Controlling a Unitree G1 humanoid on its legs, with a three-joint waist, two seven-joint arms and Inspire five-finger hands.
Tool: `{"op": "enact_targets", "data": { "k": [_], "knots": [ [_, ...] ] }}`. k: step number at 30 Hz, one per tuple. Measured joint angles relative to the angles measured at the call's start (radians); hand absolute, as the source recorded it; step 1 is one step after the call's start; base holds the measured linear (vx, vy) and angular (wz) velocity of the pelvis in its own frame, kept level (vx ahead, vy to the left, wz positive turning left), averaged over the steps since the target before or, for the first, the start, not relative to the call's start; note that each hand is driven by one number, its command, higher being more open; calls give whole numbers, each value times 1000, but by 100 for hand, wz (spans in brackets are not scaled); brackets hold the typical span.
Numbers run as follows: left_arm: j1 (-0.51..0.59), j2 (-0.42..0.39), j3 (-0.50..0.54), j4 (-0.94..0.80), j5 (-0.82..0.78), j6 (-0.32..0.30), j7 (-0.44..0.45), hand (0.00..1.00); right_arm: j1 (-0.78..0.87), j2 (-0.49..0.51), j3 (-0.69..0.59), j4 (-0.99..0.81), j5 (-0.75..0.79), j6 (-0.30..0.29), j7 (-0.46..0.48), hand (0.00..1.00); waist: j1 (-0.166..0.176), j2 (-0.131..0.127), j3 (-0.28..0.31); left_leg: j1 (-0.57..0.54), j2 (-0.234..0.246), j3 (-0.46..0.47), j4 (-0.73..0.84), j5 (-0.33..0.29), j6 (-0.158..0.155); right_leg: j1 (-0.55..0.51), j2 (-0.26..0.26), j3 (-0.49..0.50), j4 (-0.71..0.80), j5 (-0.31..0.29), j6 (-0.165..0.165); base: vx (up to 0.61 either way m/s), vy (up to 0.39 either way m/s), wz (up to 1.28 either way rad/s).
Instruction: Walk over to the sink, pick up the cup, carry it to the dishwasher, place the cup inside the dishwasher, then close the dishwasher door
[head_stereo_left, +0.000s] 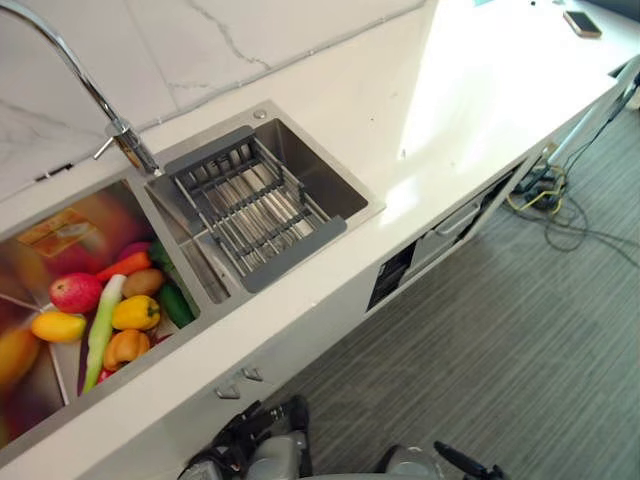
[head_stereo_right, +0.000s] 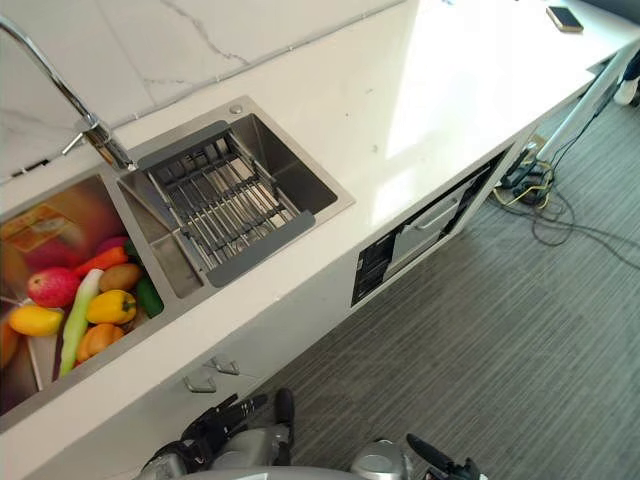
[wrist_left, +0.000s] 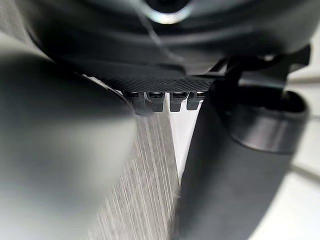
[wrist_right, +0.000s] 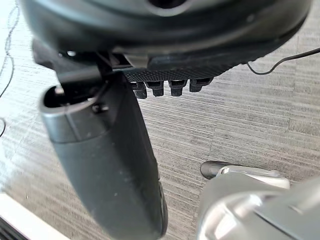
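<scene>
Running wide and bare along the table (head_stereo_left: 450, 110) right of the sink (head_stereo_left: 325, 185), up to a phone (head_stereo_left: 581, 24) at the far end. Bridging most of the right basin with a rack (head_stereo_left: 250, 205), leaving open steel just at its right side. Crowding the left basin with fruit (head_stereo_left: 135, 312), under a tap (head_stereo_left: 133, 148) arching over the divide. Lying open across the floor (head_stereo_left: 480, 340), except for cables (head_stereo_left: 540, 190) tangling near the table's far foot.

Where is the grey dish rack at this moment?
In both eye views, the dish rack sits in the right sink basin, beside the tap, right of the fruit and vegetables.
</scene>
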Motion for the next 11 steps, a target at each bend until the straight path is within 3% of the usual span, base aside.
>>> {"op": "enact_targets", "data": {
  "k": [1,2,3,4,5,7,9,11],
  "knots": [
    [-1,2,-1,1,1,1,3,100,-8,3,6,0,0,8,5,100,0,-5,2,9,-4,-8,1,-6,5,-11,-11,29,36,14,3,207,99,34],
    [1,2,-4,2,2,2,5,100,-20,6,24,-1,-1,14,15,100,0,-2,0,20,-3,-15,3,-12,14,-34,-11,94,91,49,-29,260,153,31],
    [2,0,-16,1,-4,12,3,100,-38,19,44,-3,-14,18,33,100,-1,2,0,35,9,-46,22,-21,28,-70,7,220,173,112,-66,231,143,40],
    [3,3,-24,1,-3,14,3,100,-41,19,45,-5,-21,17,42,100,-4,9,3,44,20,-64,27,-30,34,-76,23,270,190,115,-67,221,54,67],
    [3,8,-30,-2,-3,21,2,100,-41,20,49,-14,-46,9,52,100,-8,20,-1,53,38,-106,37,-46,40,-76,99,351,170,36,-66,159,1,68],
    [3,4,-28,-2,0,23,2,100,-37,21,66,-31,-59,-13,53,100,-12,29,-3,68,59,-171,37,-57,41,-82,199,398,93,-40,-90,179,-29,96],
    [7,-2,-23,-1,18,21,6,100,-38,19,87,-37,-72,-40,53,100,-7,30,-3,88,61,-218,37,-78,49,-127,241,423,35,-53,-101,177,-48,84],
    [14,0,-10,4,29,35,18,100,-39,18,104,-55,-74,-66,63,100,-19,31,-4,109,64,-282,47,-103,45,-233,264,524,0,-39,-96,162,-74,71]
  ]
}}
